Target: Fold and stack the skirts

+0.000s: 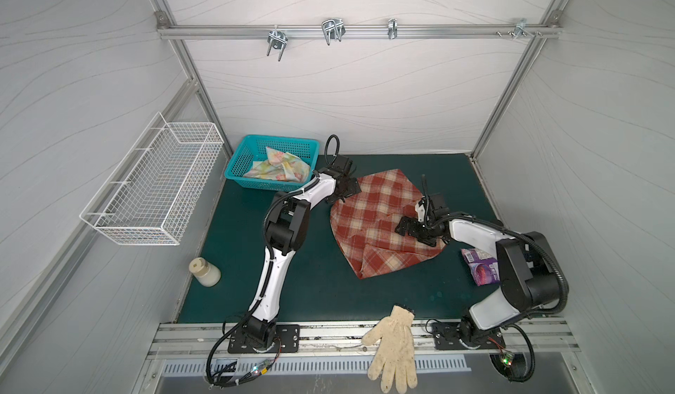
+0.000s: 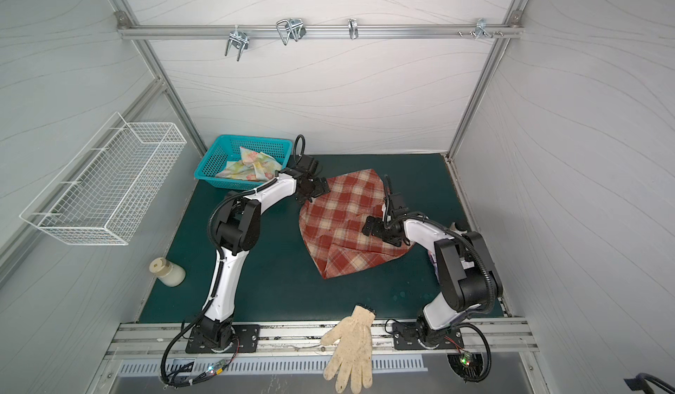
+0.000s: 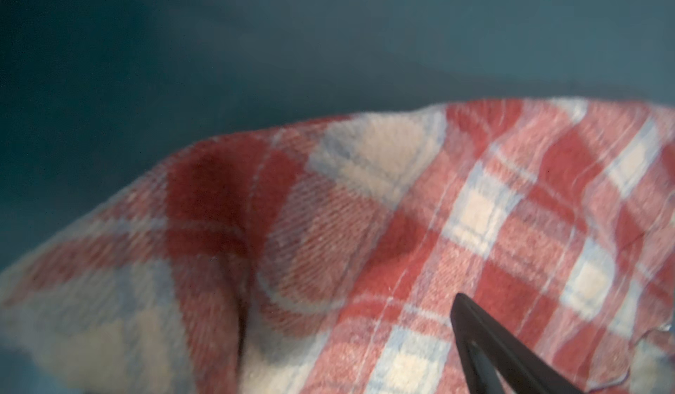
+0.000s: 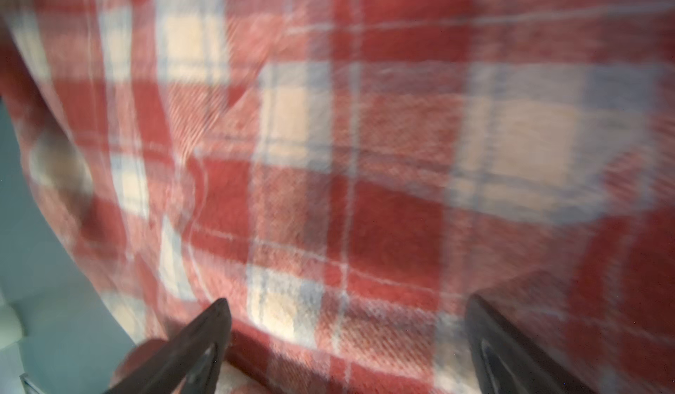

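Left gripper (image 1: 345, 191) sits w/ jaws apart and no grip on anything. It is between the teal basket (image 1: 241, 162) and the plaid skirt (image 1: 380, 220), right at the skirt edge nearest the basket. On its wrist cam I get only 1 black finger (image 3: 485, 341) over the plaid. The cloth there is bunched into a raised fold w/ dark mat behind it.

Right gripper (image 1: 412, 233) is spread wide too, over the skirt's side farthest from the basket. Its wrist cam shows 2 fingers (image 4: 204, 337) well apart w/ plaid filling the gap. That pic is blurry, so I can't tell if the tips touch the cloth.

Plaid skirt lies on the green mat (image 1: 321, 282) just beside the basket, not in it. It is partly folded, w/ 1 flap turned over at the end farthest from the basket. Floral skirt (image 1: 279, 169) is crumpled inside the basket, so the 2 skirts are apart and not stacked.

Knitted glove (image 1: 394, 344) is well apart from the basket, across the front rail. Pale bottle (image 1: 204, 272) sits at the mat's edge, apart from the basket on the left arm's side. Purple packet (image 1: 482, 266) is beyond the skirt from the basket, partly hidden by the right arm.
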